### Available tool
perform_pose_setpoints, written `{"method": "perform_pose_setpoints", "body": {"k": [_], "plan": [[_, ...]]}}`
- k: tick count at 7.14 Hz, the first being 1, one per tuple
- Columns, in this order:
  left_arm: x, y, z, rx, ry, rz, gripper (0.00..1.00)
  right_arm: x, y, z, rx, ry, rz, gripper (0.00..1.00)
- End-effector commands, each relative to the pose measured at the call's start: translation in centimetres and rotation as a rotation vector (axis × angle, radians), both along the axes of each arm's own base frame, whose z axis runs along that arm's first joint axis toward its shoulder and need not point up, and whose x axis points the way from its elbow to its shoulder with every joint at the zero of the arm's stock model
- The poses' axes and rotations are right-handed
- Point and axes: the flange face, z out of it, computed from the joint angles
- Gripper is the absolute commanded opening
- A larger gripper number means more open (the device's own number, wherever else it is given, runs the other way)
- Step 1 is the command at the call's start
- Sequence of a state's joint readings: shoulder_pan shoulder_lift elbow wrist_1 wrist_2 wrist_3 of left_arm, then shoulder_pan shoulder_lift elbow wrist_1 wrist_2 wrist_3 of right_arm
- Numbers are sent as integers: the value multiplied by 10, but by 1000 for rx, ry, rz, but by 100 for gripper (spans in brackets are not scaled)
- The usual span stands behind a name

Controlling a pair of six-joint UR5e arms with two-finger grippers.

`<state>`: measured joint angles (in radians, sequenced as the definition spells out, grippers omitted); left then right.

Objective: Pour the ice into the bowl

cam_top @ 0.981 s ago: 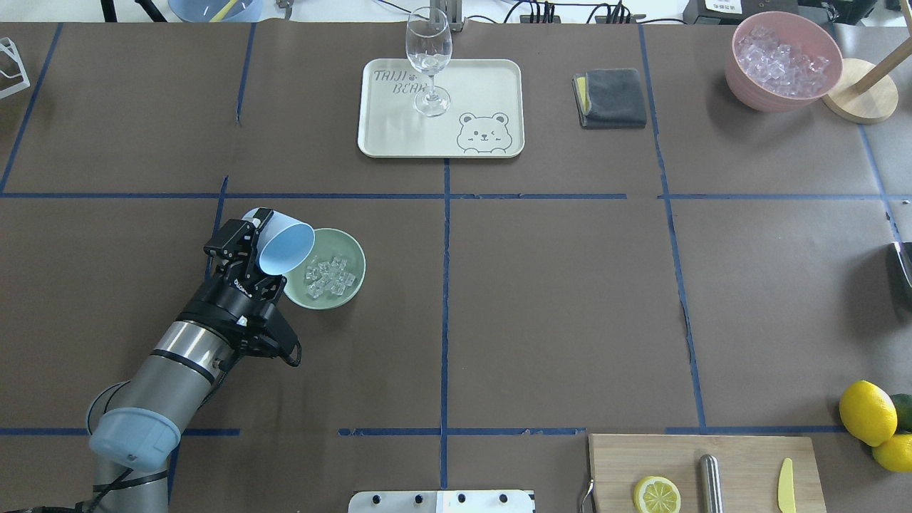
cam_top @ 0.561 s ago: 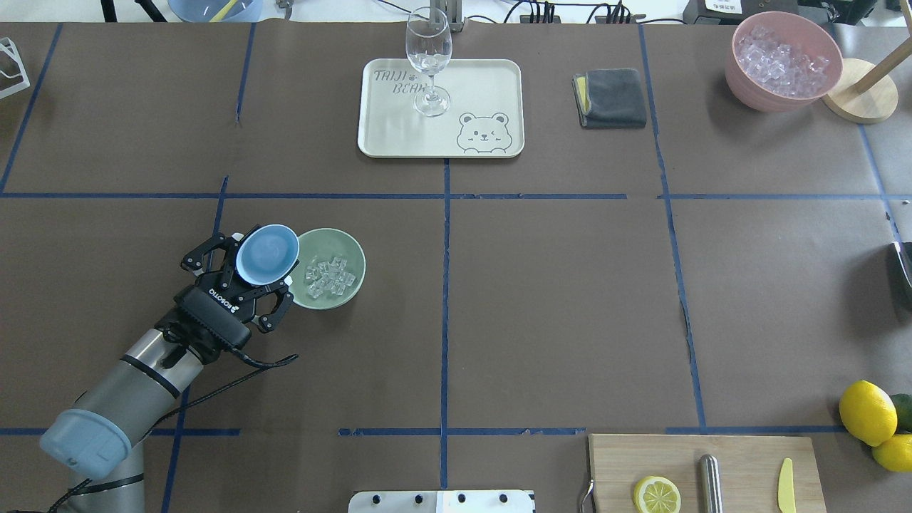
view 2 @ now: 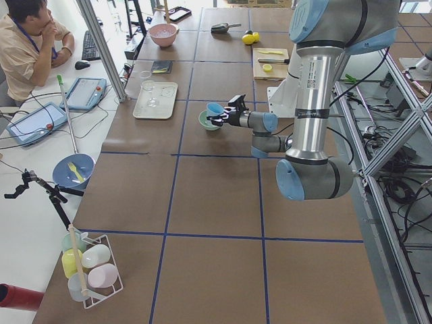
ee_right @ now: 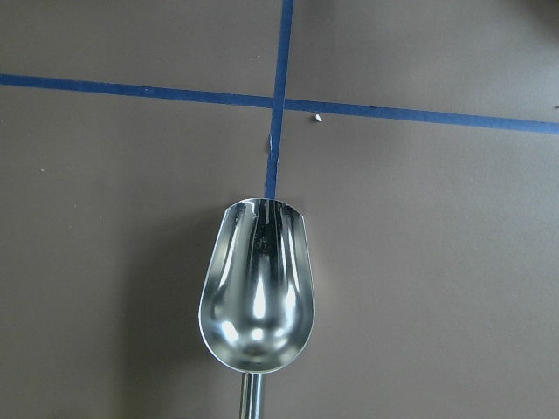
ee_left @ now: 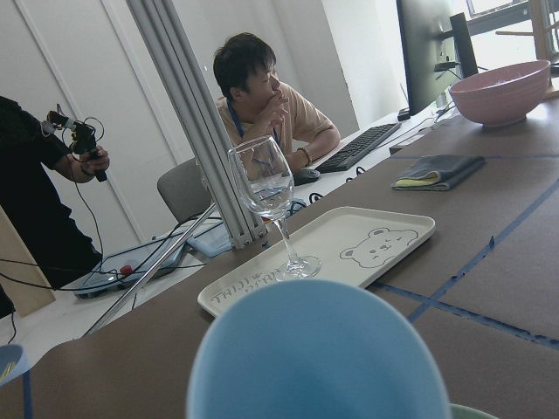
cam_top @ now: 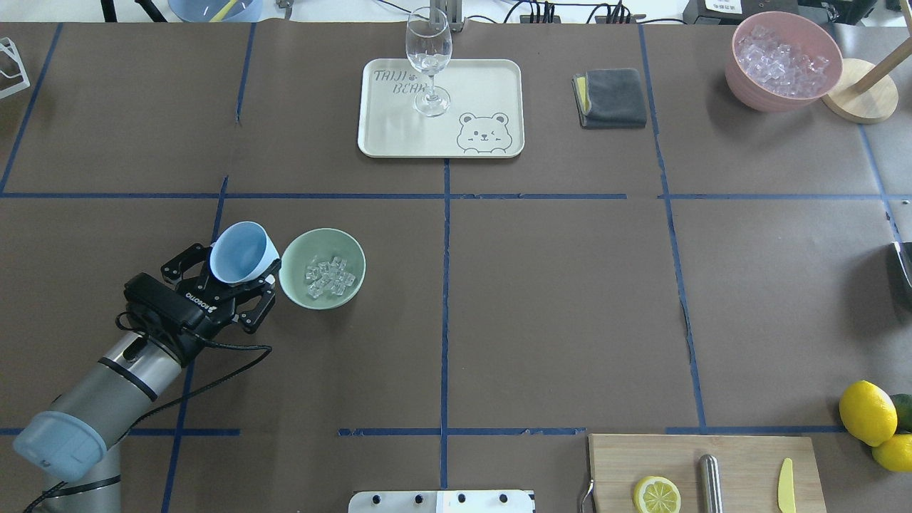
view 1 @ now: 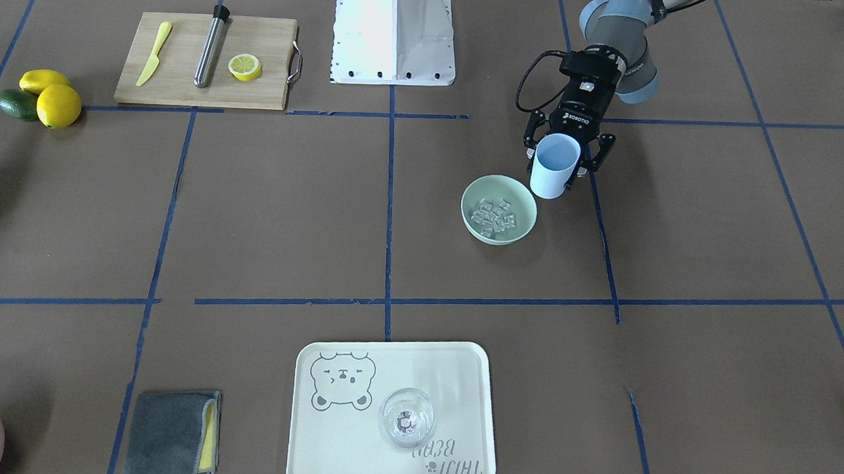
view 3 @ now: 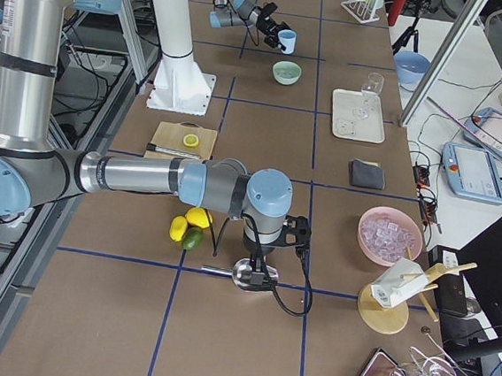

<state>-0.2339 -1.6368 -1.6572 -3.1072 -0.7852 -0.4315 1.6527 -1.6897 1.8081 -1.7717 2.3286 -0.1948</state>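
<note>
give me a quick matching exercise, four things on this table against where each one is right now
Things:
1. ice
2. light blue cup
3. wine glass
4. lemon half

Places:
A. on the wooden cutting board
B. in the mint-green bowl
C. held in the left gripper
D. standing on the bear tray

Pairs: 1-B, 2-C, 3-D, 4-A
</note>
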Motion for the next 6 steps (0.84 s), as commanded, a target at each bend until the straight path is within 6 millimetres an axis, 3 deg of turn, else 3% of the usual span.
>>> {"method": "perform_pose_setpoints", "body": {"k": [1, 2, 3, 4, 5, 6], "plan": [[-37, -11, 41, -93, 33, -36, 0, 0, 0, 0, 0, 0, -1, 100], [-56, -16, 61, -199, 148, -24, 0, 0, 0, 0, -2, 0, -1, 100], [-91, -29, 87, -287, 213, -40, 0, 0, 0, 0, 0, 0, -1, 100], [-132, -31, 122, -319, 154, -94, 0, 0, 0, -1, 1, 0, -1, 100], [-153, -37, 149, -342, 118, -145, 0, 0, 0, 1, -3, 0, -1, 100], [-160, -38, 171, -352, 91, -178, 0, 0, 1, 1, -3, -2, -1, 100]]}}
